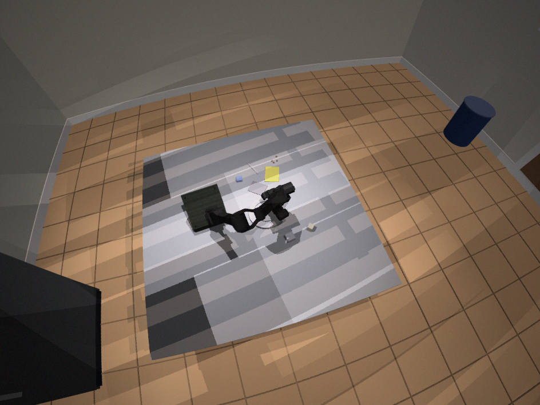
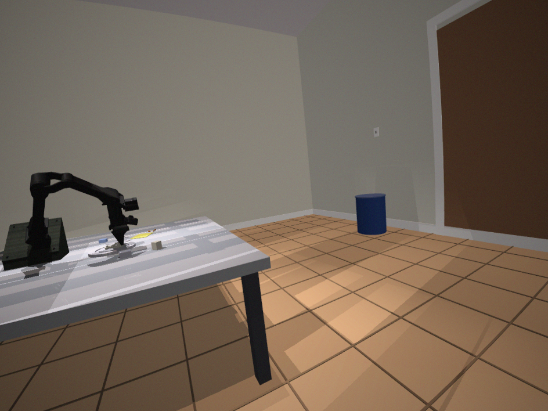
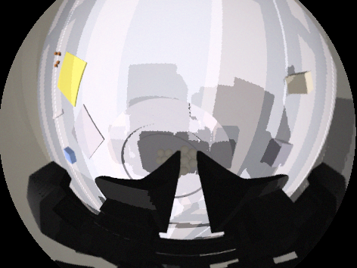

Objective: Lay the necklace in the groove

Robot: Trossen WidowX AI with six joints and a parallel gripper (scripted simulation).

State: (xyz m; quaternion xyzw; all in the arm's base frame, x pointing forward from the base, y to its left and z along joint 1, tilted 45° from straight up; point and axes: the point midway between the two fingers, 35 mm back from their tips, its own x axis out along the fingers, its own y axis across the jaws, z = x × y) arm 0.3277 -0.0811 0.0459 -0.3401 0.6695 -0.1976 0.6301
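The necklace [image 3: 189,163] is bunched inside the groove's circle on the bead board [image 1: 266,225] [image 2: 95,256] [image 3: 212,113], near the middle in the wrist view. The end effector [image 1: 279,195] [image 2: 121,244] [image 3: 189,154] appears closed on part of it, with beads between the tips; the arm covers them from above. The beads look gathered over the board, but no run of them is seen following the groove, so most of the laying seems left. The yellow square [image 1: 272,174] [image 2: 142,235] [image 3: 72,79], toward 10 o'clock in the wrist view, bears no readable writing; no brand or label is legible anywhere.
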